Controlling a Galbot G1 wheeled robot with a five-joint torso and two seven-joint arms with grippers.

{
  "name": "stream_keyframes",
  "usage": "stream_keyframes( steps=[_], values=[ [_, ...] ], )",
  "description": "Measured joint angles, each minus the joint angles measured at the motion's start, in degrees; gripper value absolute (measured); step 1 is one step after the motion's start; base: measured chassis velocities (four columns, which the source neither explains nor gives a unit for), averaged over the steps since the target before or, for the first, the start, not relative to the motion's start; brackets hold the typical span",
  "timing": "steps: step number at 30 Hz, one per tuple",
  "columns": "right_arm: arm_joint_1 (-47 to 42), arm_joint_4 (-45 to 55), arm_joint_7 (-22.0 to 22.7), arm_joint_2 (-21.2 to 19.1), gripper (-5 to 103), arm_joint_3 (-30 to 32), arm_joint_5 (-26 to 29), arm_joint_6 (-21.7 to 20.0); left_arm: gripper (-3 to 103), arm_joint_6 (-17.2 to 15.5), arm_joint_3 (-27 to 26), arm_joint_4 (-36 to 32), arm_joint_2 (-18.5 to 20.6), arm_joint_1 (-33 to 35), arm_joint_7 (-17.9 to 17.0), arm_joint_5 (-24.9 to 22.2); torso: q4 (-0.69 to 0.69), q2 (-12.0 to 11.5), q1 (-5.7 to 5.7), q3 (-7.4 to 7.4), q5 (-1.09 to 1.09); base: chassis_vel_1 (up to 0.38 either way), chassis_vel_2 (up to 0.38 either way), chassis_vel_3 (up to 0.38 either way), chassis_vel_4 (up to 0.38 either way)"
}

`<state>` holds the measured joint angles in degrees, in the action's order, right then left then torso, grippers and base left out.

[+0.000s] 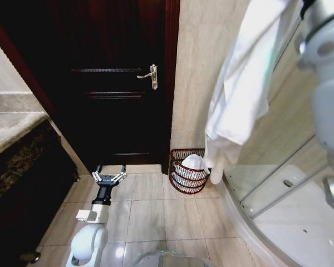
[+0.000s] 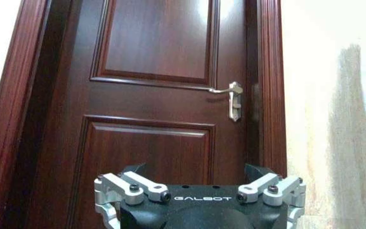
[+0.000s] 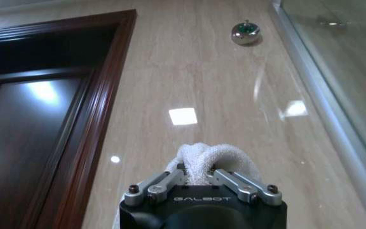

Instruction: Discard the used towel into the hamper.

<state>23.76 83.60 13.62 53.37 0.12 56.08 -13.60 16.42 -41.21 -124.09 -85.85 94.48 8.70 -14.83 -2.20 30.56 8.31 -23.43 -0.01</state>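
One towel [image 3: 211,160] clamped in my right gripper [image 3: 199,183]; one hamper [image 1: 187,170].
Towel: white, looped, hanging at 1 o'clock. Hamper: reddish-brown wire, on the floor at 12 o'clock, white cloth inside. Left gripper [image 1: 108,178] spread wide, 11 o'clock.

Dark wooden door [image 1: 111,83] with metal handle [image 1: 150,75], beige floor tiles [image 1: 156,214], glass shower enclosure [image 1: 289,183]

The towel [image 1: 242,83] is white, long and limp, hanging in loose folds down to just beside the hamper [image 1: 188,171], its lower end at the rim. The right wrist view shows a bunched fold of it [image 3: 211,160] pinched between jaws. The hamper, round, reddish-brown, of open bars, stands upright on the floor with white cloth [image 1: 192,163] inside.
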Motion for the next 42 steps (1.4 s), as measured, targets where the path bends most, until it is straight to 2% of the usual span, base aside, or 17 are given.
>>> stream_keyframes(
  steps=[1, 3, 4, 6, 11, 20, 25, 42],
  values=[
    [0.00, 0.00, 0.00, 0.00, 8, 0.00, 0.00, 0.00, 100, 0.00, 0.00, 0.00, 0.00, 0.00, 0.00, 0.00, 0.00, 0.00, 0.00, 0.00, 0.00, 0.000, 0.000, 0.000, 0.000],
    [5.48, -7.56, -1.50, 3.96, 8, -2.32, -1.90, 0.93, 100, 0.47, -0.06, -0.01, -0.28, 0.13, -0.06, -0.03, -0.01, -0.02, 0.00, 0.00, -0.02, 0.000, 0.000, 0.000, 0.000],
    [5.48, -7.56, -1.50, 3.96, 8, -2.32, -1.90, 0.93, 100, 0.47, -0.06, -0.01, -0.28, 0.13, -0.06, -0.03, -0.01, -0.02, 0.00, 0.00, -0.02, 0.000, 0.000, 0.000, 0.000],
    [9.53, -15.12, -3.93, 7.38, 8, -3.49, -5.13, 2.24, 100, 1.03, -0.06, 0.00, -0.62, 0.20, -0.09, -0.03, -0.02, -0.02, -0.02, 0.03, -0.05, 0.000, 0.000, 0.000, 0.000],
    [12.69, -23.55, -6.45, 10.99, 8, -3.67, -8.34, 3.39, 100, 1.91, -0.03, 0.29, -0.61, 0.17, -0.92, -1.17, 0.01, -0.05, -0.01, 0.02, 0.03, 0.000, 0.000, 0.000, 0.000],
    [17.53, -33.22, -9.37, 15.49, 8, -1.61, -13.54, 4.88, 100, 2.80, -1.21, 1.35, -0.57, 0.35, -1.05, -2.36, 0.00, -0.06, -0.03, 0.04, 0.00, 0.000, 0.000, 0.000, 0.000],
    [17.13, -33.06, -9.67, 15.96, 8, -1.47, -14.01, 4.74, 100, 3.45, -1.65, 1.87, -0.66, 0.71, -0.90, -2.99, 0.01, -0.06, -0.04, 0.06, 0.00, 0.000, 0.000, 0.000, 0.000],
    [-1.44, -21.01, -5.77, 13.35, 8, -0.93, -13.19, 5.36, 100, 4.55, -1.93, 3.52, -1.01, 0.74, -1.02, -3.77, 0.00, -0.30, -0.12, 0.17, 0.01, 0.000, 0.000, 0.000, 0.000]
  ],
)
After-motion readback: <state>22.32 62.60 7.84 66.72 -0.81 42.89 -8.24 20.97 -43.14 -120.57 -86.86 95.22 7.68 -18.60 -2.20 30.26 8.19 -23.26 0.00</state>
